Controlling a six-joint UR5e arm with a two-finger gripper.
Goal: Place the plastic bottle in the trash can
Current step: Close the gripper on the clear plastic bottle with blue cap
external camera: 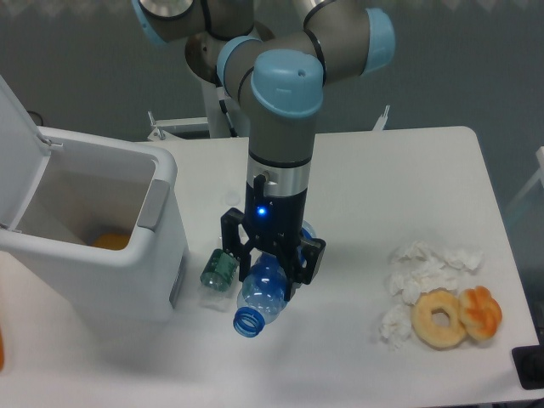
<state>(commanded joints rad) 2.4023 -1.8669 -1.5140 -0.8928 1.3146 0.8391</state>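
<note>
Black jaws of the gripper (270,265) hold the plastic bottle (260,296) lifted above the table (382,170). The grasping step is judged done. Next, carrying it leftward over the open trash can (127,255) is required.

Trash can (127,255) mouth gapes open at nine o'clock, a small green bottle (218,270) lying between.
</note>
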